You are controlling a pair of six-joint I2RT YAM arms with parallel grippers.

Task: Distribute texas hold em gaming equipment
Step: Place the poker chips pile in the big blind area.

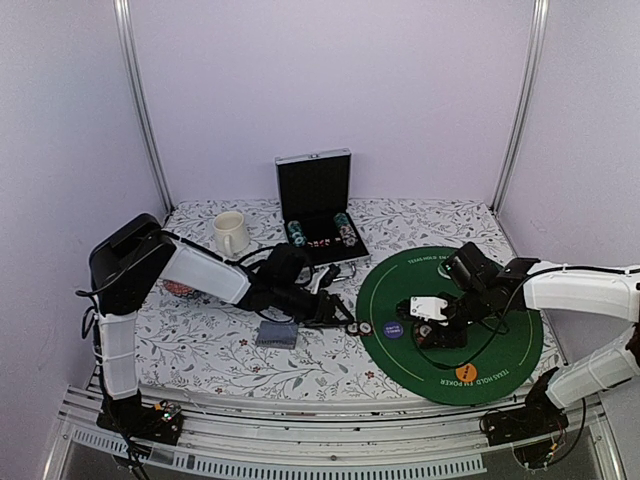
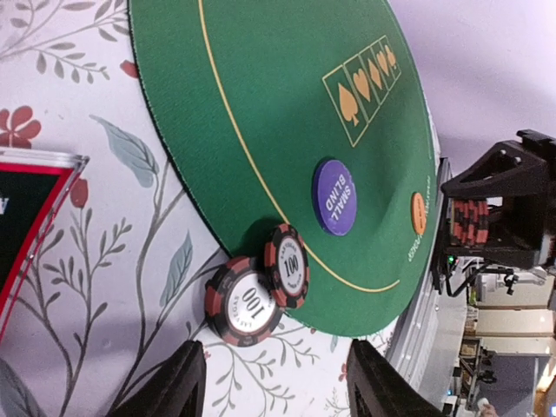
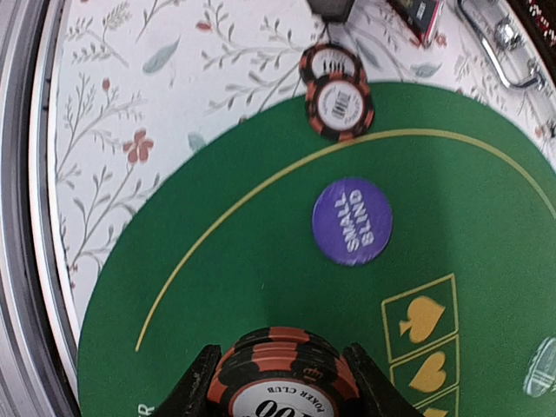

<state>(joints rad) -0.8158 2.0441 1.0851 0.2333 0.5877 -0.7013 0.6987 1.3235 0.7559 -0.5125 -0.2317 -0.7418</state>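
Your left gripper (image 2: 274, 349) stood open with nothing between its fingers, above the flowered surface (image 2: 104, 217). Just ahead of it, two short chip stacks touched each other. The nearer stack (image 2: 244, 301) sat on the surface against the rim of the green mat (image 2: 261, 104), and the farther stack (image 2: 287, 266) sat partly over that rim. Beyond them lay the purple small-blind button (image 2: 334, 197), and further out the orange button (image 2: 418, 213).

Your right gripper (image 3: 280, 356) was closed on a held stack (image 3: 276, 340) of orange-and-black chips over the mat, with the purple button ahead of its fingers.

The step in hand looked like setting that held stack at a player's place. To do it well, you needed to bring it down level until its base met the felt, well short of the purple button. The jaws then had to part only a little, so the top chips did not slide, before you lifted straight up. The left gripper was best raised vertically, since a sideways sweep risked knocking the two stacks.
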